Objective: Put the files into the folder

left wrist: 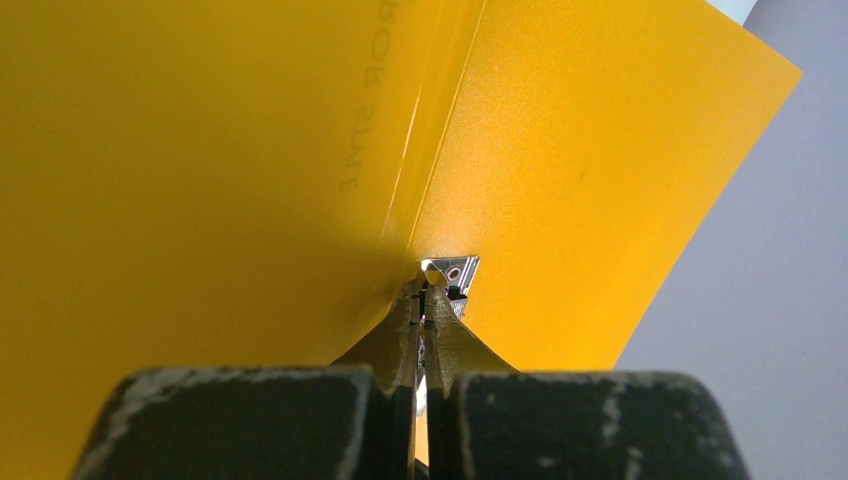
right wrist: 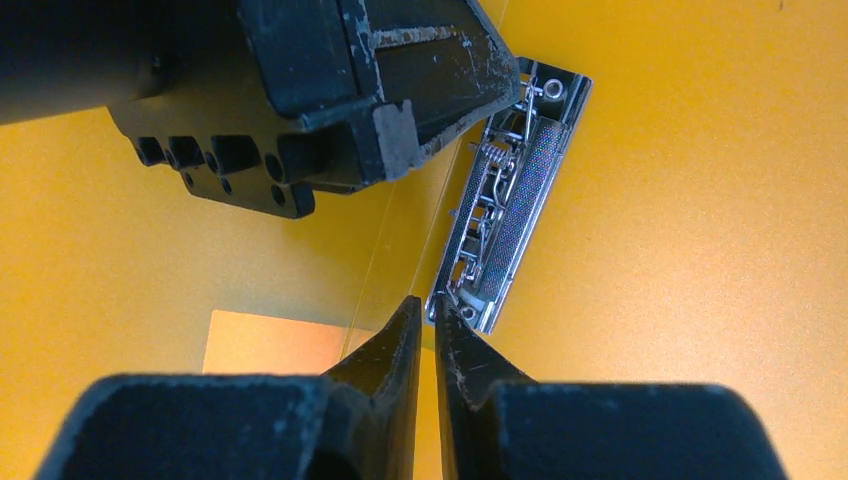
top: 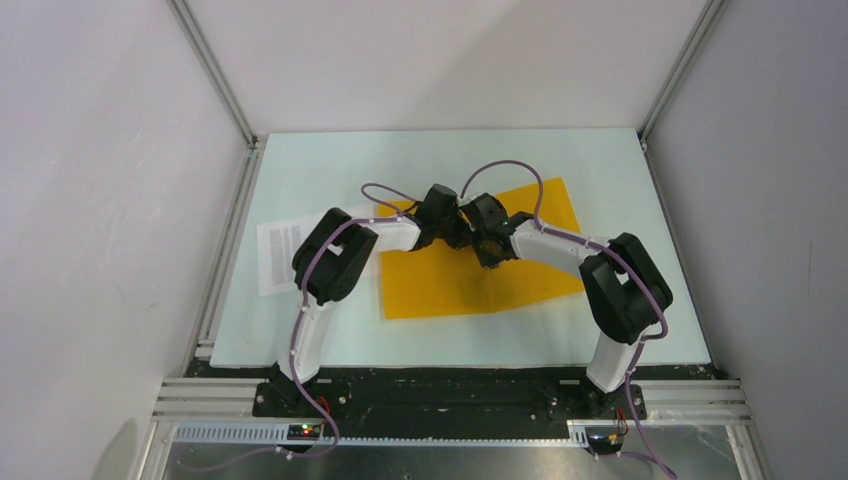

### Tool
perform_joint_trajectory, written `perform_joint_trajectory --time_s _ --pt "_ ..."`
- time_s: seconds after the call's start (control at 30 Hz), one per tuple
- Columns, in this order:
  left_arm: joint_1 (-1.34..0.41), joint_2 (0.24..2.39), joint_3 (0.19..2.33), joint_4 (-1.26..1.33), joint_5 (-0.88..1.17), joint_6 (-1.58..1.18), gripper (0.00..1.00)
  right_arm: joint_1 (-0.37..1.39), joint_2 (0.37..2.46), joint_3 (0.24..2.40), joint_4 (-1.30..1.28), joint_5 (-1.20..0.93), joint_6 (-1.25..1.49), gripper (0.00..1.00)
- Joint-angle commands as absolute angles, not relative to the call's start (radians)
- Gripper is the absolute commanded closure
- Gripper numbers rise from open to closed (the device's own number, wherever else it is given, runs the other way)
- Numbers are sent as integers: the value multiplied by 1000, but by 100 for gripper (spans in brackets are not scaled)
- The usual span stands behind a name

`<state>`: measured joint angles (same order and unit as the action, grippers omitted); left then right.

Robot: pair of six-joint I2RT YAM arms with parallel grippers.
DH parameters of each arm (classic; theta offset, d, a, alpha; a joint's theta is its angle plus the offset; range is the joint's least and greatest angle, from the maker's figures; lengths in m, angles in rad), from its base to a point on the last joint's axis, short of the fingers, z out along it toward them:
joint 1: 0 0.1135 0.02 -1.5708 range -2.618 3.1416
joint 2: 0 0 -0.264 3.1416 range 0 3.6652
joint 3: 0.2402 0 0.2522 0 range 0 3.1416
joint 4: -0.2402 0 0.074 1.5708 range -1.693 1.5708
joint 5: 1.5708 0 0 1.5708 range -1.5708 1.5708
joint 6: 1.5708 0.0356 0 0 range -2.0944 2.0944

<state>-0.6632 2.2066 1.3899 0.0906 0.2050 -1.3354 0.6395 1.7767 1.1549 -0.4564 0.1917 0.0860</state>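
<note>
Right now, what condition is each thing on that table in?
folder: open, lying on the table.
metal clip: bare, no paper in it.
files: outside the folder, flat on the table at its left.
left gripper: shut, tips at one clip end.
right gripper: shut, tips at the other end.

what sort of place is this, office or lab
Probably a robot lab test cell: plain white panel walls on aluminium framing enclose a pale table, with two black-and-white robot arms bolted at its edge over a flat orange-yellow folder.
</note>
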Motion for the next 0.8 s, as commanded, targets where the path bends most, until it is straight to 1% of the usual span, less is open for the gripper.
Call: perform_joint_trajectory --time_s 0.0,0.47,0.77 --pt "-713 2212 1398 11 132 -1290 100 618 1842 1157 -446 203 90 86" --pt "-713 2215 1395 11 133 -1294 100 610 1872 1157 -480 194 99 87" --pt "-713 2218 1400 9 133 -1296 100 604 1879 1145 -528 146 134 90"
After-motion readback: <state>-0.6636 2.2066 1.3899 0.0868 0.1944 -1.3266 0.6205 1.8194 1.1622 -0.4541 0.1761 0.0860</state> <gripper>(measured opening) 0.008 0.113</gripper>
